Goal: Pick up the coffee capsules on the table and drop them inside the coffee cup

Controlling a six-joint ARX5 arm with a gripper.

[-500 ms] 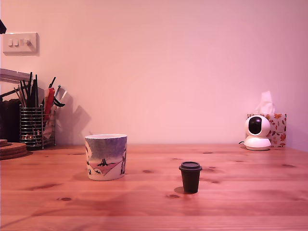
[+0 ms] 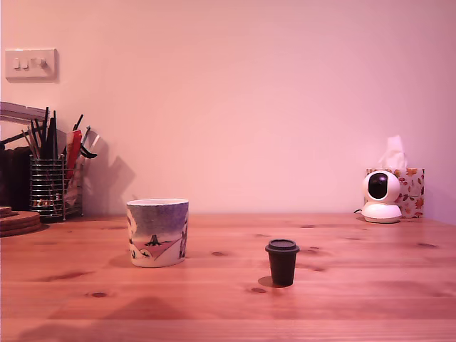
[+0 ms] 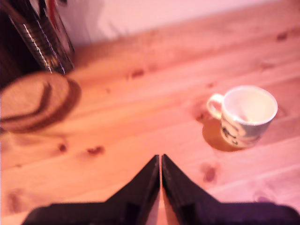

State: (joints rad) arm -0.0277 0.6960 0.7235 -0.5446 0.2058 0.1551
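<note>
So you're basically at square one here. The coffee capsule [image 2: 283, 262] is standing upright on the worktop [image 2: 370, 285], lower middle of the exterior frame and a bit right of centre, with nothing touching it. The coffee cup [image 2: 157, 232] sits to its left in that view, well apart from it, and from this low angle you can't see down inside, so no telling from there what's in it. In the wrist view the cup [image 3: 247, 115] shows up at the right edge of the frame with a small handle on it, and the white inside looks empty as far as the blur lets you judge. Your pincer [image 3: 161, 161] is at the bottom centre of the wrist frame, both tips pressed together with nothing between them, hanging above bare wood. The arm isn't in the exterior frame at all, and the capsule isn't in the wrist frame. So I'd say everything's left: find the capsule, open up, grab, carry, drop.
</note>
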